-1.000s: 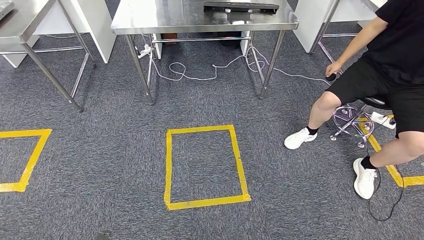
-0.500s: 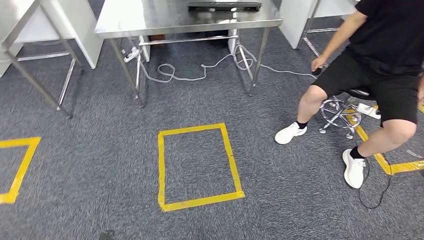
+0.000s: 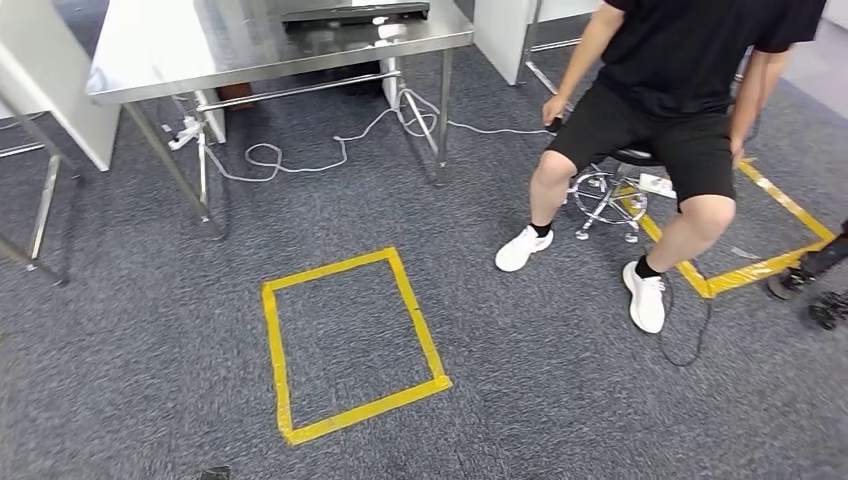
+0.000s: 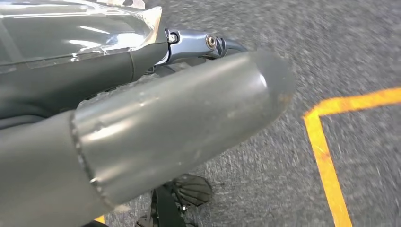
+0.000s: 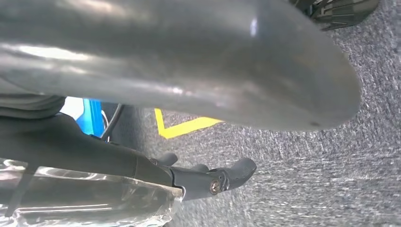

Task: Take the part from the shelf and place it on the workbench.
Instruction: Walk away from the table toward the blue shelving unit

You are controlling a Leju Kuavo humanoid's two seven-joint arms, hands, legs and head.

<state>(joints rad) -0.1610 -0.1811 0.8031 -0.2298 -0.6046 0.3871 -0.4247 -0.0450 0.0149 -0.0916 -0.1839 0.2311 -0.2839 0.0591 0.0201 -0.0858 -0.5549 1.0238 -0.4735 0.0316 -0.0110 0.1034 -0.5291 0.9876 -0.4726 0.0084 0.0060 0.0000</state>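
1. Since the earlier head frames the whole picture has shifted: the yellow tape rectangle (image 3: 345,345) now lies lower left of centre and is seen skewed, the steel worktop (image 3: 180,55) has slid to the upper left, and the seated person (image 3: 655,95) has come from the right edge toward the upper middle. This is read as the camera turning with the robot, not as a move of the things.
2. The left hand (image 4: 156,123) is seen close in its wrist view, hanging over grey carpet beside a yellow tape corner (image 4: 321,142); nothing is seen in it, and whether its fingers are spread or pressed together cannot be told.
3. The right hand (image 5: 189,85) is likewise seen hanging over carpet, one dark finger (image 5: 222,177) extended; nothing is seen in it, and its state cannot be told for certain.
4. The part and the shelf are not to be made out in these pictures, so the part's place cannot be given.
5. The step in hand is judged to be the walk and turn toward the shelf; the pick is not yet begun.
6. The next move is judged to call for the turn to be finished until the shelf is faced.
7. In the way, at the right of the head frame, are the person's legs, the wheeled stool (image 3: 605,195) and a dark cable (image 3: 690,330); a white cable (image 3: 300,160) is looped under the worktop.
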